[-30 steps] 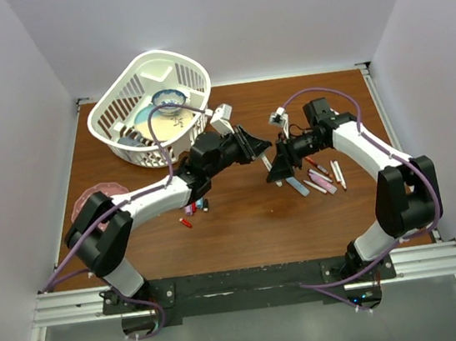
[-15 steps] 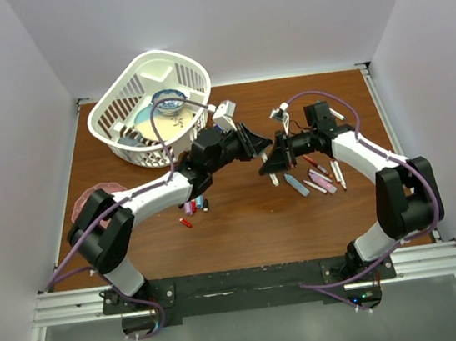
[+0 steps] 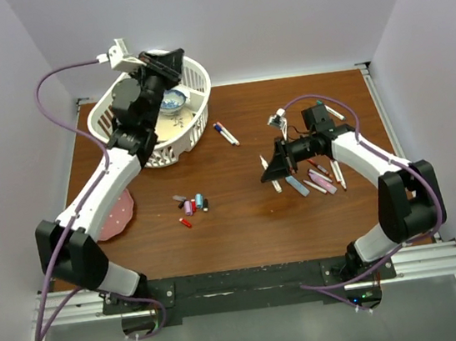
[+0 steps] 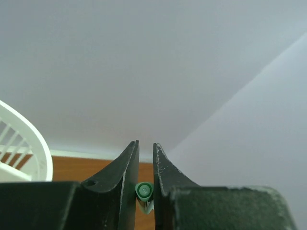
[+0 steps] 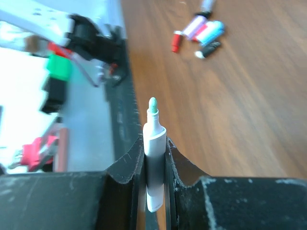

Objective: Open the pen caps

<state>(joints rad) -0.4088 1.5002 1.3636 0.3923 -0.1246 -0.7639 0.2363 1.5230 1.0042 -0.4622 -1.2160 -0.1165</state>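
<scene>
My left gripper (image 3: 173,60) hangs high over the white basket, shut on a green pen cap (image 4: 144,191) whose round end shows between the jaws. Over the table's middle right, my right gripper (image 3: 270,169) is shut on a white pen (image 5: 154,143) with its green tip (image 5: 152,103) bare and pointing out past the fingers. Several loose pen caps (image 3: 190,204), red, pink, blue and black, lie in a cluster left of centre, also seen in the right wrist view (image 5: 201,36). Several pens (image 3: 320,177) lie under the right arm. Two more pens rest right of the basket.
The white slatted basket (image 3: 190,74) stands at the back left with a small blue-and-white bowl (image 3: 170,102) inside. A pink plate (image 3: 118,214) lies near the left edge, partly under the left arm. White walls close in the table on three sides.
The left arm has swung from the table's middle up and back over the basket, taking the green cap with it. The right gripper has stayed almost where it was, closing on the pen.
</scene>
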